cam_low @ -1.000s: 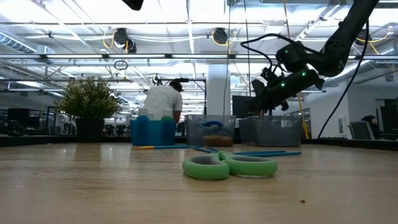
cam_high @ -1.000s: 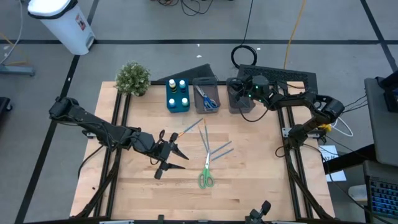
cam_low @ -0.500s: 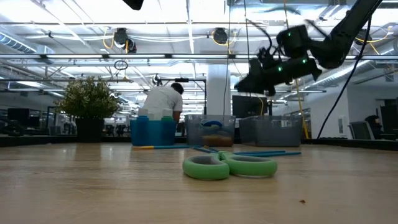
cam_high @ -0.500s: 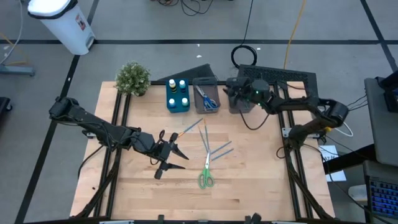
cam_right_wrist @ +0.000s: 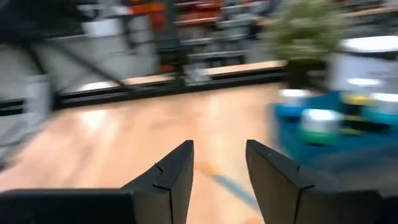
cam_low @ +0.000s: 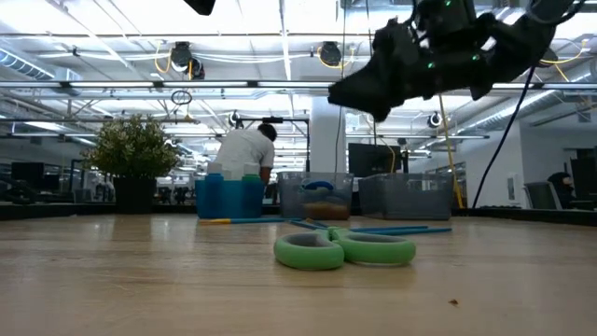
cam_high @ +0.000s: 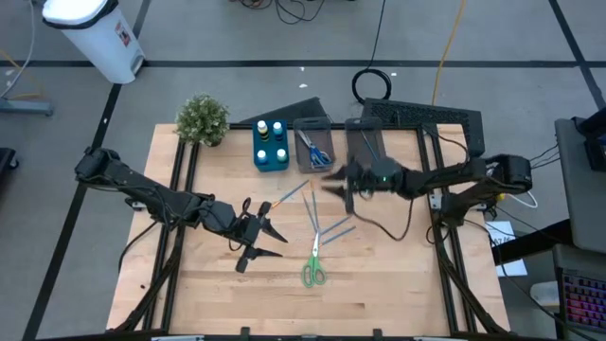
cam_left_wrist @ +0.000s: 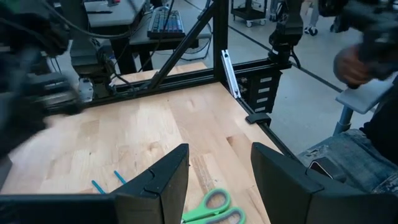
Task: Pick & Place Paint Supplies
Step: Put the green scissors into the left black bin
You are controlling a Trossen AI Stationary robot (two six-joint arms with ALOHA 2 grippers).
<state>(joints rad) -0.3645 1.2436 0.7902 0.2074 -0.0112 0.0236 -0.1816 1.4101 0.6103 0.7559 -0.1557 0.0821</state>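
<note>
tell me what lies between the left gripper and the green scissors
In the high view, only bare wooden table lies between the left gripper and the green scissors. The blue-grey brushes lie farther toward the bins, outside that stretch.

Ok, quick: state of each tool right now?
Left tool: open, holding nothing, left of the green scissors.
Right tool: open, empty, in the air over the table.

The right gripper [cam_right_wrist: 217, 165], fingers parted and empty, hangs over the wooden tabletop [cam_right_wrist: 155, 130]; capped bottles [cam_right_wrist: 320, 121] sit in a blue bin [cam_right_wrist: 292, 124] beside a potted plant [cam_right_wrist: 305, 31].
</note>
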